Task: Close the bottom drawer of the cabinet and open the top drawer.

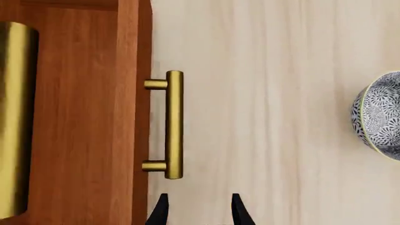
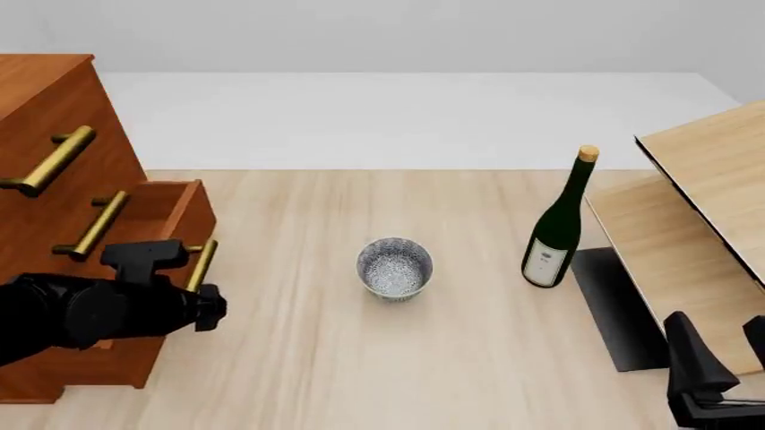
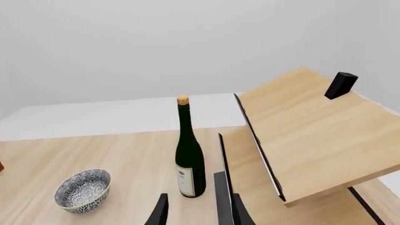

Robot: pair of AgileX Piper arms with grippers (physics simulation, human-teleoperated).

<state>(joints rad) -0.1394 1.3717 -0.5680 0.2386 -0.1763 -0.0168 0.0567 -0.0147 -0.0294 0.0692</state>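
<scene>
Here the cabinet [image 2: 48, 116] stands at the bench's [image 2: 478, 358] far left, its bottom drawer [image 2: 167, 210] pulled out toward the bowl [image 2: 395, 266]. The closing step appears to be in hand: the left end effector [image 1: 198, 208], fingers parted and holding nothing, hovers just short of the drawer's brass handle [image 1: 174, 124]. That bar's long axis runs across the drawer front, and the drawer faces rightward. Next, I judge, comes a push on the front toward the cabinet. The top drawer [image 2: 42, 107] sits flush. Far right, the right end effector [image 3: 198, 211] hangs released near the bottle [image 2: 560, 224].
</scene>
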